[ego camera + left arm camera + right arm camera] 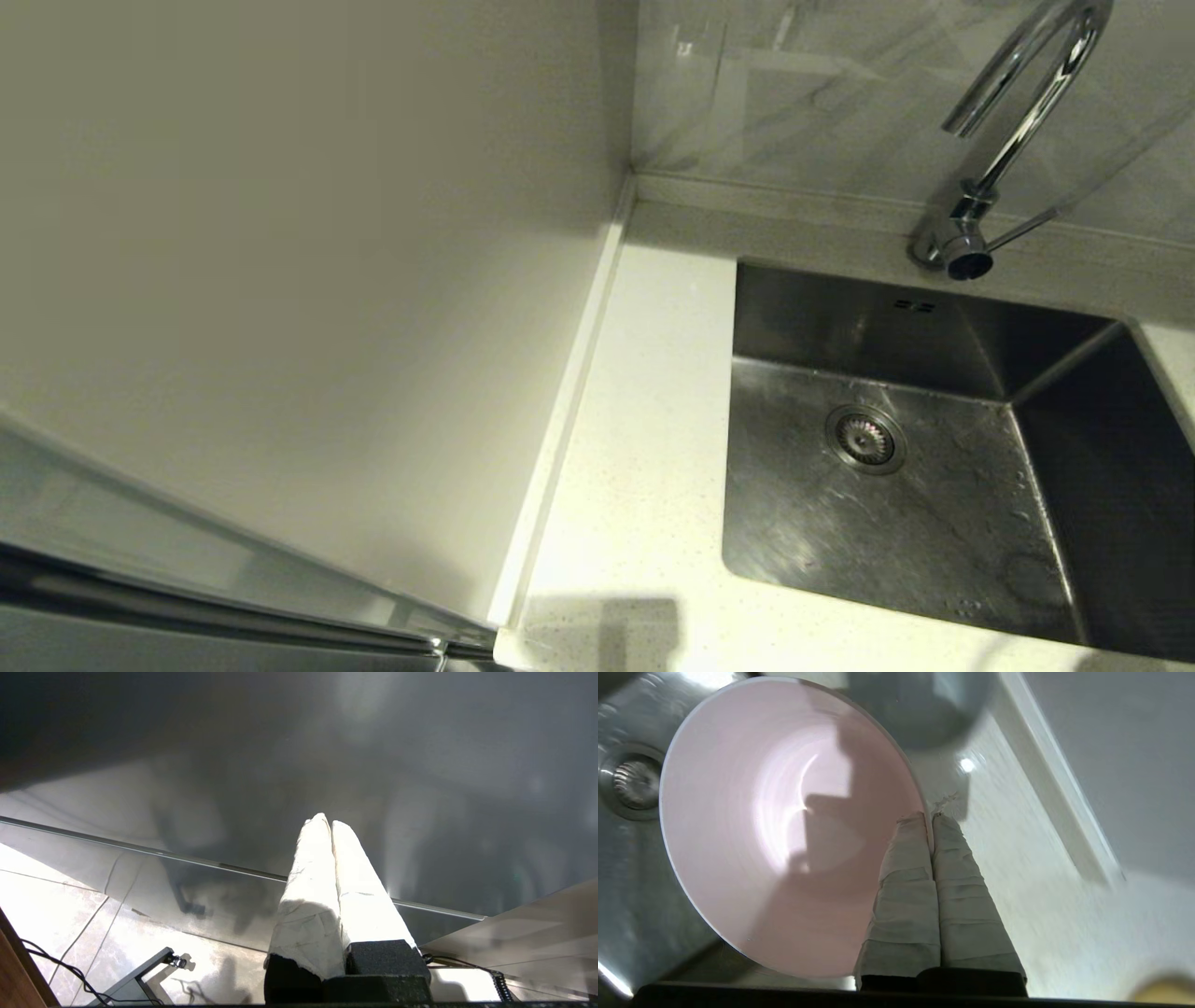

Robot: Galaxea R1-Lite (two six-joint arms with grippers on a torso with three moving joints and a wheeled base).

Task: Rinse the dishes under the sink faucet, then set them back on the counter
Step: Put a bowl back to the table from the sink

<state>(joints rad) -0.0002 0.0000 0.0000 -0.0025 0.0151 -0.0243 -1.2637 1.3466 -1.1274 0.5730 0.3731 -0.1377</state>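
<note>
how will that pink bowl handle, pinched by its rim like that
The pink bowl looks rigid and glazed, so probably slick, more so if wet. The right gripper pinches only its thin rim, so it may pivot or slip. It seems breakable if dropped over the sink.

A big dark shiny panel point(233, 788) fills the space past the tips of the left gripper's fingers point(308, 896). A thin silver strip point(187, 861) runs across it, behind the fingers. Beside the fingers, lower down, are pale floor tiles point(56, 905). On them lie a thin black cable point(60, 970) and a grey metal bracket point(140, 973). A curly black cord point(496, 977) lies on the fingers' other side. The head view shows a plain cream wall panel point(280, 233) and grey marbled wall tiles point(822, 93).
</note>
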